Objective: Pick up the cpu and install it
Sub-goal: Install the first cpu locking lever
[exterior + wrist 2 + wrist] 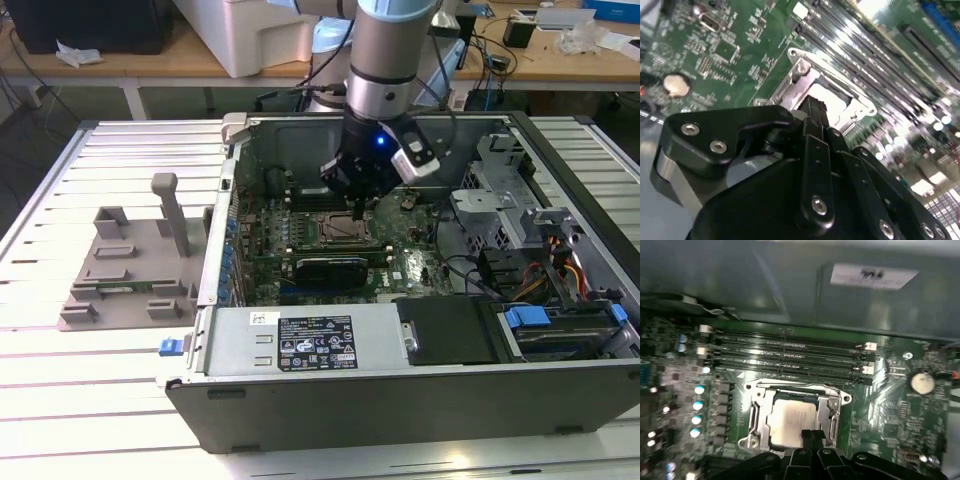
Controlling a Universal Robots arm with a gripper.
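Directly beneath my gripper (812, 436), the cpu (791, 423) lies flat inside the metal socket frame (756, 412) on the motherboard (890, 415), silvery top up. My fingertips (807, 436) are pinched together, holding nothing, and sit at the chip's near edge, so the chip lies just ahead of them.

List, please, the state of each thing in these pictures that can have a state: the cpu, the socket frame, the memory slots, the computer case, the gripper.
cpu: lying flat inside the socket, metal top up.
socket frame: around the cpu, not covering its top.
memory slots: empty, except for a module seated in the near bank.
computer case: lying on its side, side panel off, motherboard exposed.
gripper: directly over the cpu's edge, fingertips close together.
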